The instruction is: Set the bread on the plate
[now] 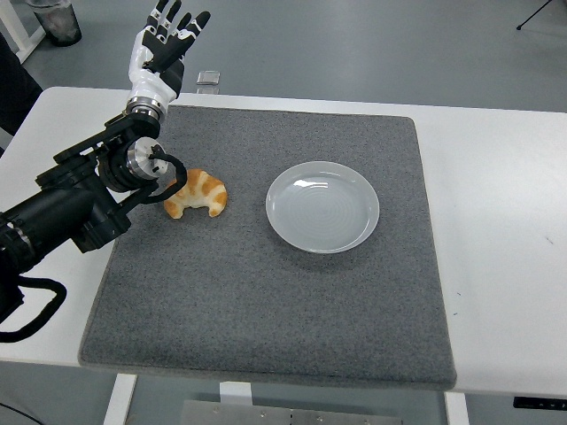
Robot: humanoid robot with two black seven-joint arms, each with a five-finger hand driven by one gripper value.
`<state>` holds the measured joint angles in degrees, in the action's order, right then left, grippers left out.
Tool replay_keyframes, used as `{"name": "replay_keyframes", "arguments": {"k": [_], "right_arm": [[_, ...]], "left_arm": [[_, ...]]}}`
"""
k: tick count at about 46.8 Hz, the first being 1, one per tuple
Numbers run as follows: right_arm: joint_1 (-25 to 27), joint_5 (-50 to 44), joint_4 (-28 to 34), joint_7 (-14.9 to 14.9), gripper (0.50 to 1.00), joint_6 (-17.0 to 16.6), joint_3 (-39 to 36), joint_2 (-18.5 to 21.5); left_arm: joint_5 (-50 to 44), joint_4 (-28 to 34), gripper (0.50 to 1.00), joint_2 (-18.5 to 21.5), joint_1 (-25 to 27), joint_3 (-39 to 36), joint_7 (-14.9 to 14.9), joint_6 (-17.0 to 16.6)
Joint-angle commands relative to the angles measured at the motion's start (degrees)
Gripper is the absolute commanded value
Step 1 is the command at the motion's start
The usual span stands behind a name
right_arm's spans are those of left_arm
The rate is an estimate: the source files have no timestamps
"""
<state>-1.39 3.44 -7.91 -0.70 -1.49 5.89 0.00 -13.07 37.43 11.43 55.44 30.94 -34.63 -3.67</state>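
Croissant (198, 194) on the grey mat (266, 292), left of the empty plate (323, 206), not yet grasped.

Reach stage, by my reading. Left hand (164, 49) raised well beyond the bread near the mat's far left corner, fingers spread, holding nothing; its forearm and wrist joint sit just beside the croissant's left end. Next move calls for lowering the hand onto the bread, closing round it, then carrying it right to the plate. Path between the two looks bare mat. Small metal object (208, 81) beyond the white table's far edge, out of the way. Right arm not seen.
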Motion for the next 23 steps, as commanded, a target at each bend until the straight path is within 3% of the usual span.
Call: {"name": "replay_keyframes", "arguments": {"k": [1, 23], "right_arm": [[0.0, 0.1, 0.0, 0.0, 0.952, 0.0, 0.0, 0.0], [0.0, 0.0, 0.0, 0.0, 0.952, 0.0, 0.0, 0.0]], "left_arm": [[0.0, 0.2, 0.992, 0.0, -0.1, 0.0, -0.3, 0.0], [0.2, -1.2, 0.994, 2.2, 0.5, -0.3, -0.4, 0.9]]}}
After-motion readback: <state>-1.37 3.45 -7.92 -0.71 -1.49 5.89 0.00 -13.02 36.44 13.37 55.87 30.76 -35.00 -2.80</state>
